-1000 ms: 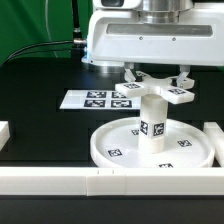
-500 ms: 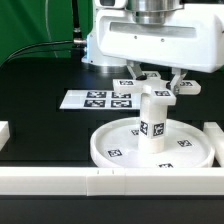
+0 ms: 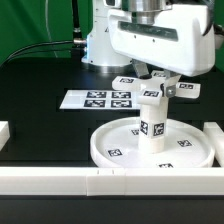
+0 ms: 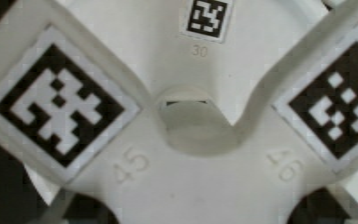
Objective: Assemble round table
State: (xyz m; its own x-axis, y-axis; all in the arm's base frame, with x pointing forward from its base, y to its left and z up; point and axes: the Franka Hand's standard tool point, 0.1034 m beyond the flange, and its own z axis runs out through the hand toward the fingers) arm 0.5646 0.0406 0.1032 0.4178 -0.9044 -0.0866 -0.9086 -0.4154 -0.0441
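Observation:
The large round disc point(image 3: 103, 152) lies flat on the black table with the short cylindrical leg point(image 3: 152, 125) standing upright at its middle. The cross-shaped piece point(image 3: 178, 93) sits on top of the leg, its tagged arms sticking out to both sides. My gripper point(image 3: 160, 81) comes straight down over it and is shut on the cross-shaped piece at its centre. In the wrist view the cross-shaped piece point(image 4: 179, 150) fills the picture, with tags on its arms and a round hollow in the middle. The edges of my fingers show at the bottom left and bottom right there.
The marker board point(image 3: 98, 99) lies behind the disc, on the exterior view's left. Long white rails run along the front point(image 3: 90, 181) and stand at the left point(image 3: 3, 132) and right point(image 3: 216, 135).
My hand has turned about its vertical axis, turning the cross-shaped piece on top of the leg. Disc and leg have stayed put.

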